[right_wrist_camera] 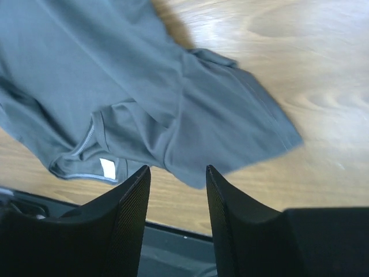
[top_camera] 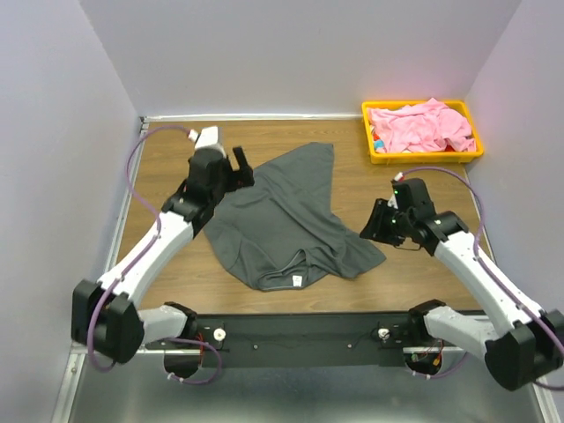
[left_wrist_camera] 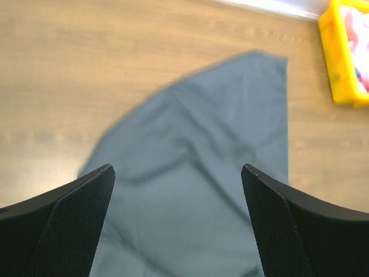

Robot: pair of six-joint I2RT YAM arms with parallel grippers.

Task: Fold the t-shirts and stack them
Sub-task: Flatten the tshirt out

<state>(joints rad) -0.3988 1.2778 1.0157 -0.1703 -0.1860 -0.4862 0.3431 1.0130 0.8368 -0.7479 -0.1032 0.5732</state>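
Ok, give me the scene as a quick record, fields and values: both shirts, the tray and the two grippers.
grey t-shirt: unfolded and rumpled on the wooden table, collar toward the arm bases
pink t-shirt: bunched in the yellow tray
yellow tray: far right corner of the table
left gripper: open, above the grey t-shirt's far left part, holding nothing
right gripper: open, by the grey t-shirt's right sleeve, holding nothing
folding: not yet done, nothing stacked
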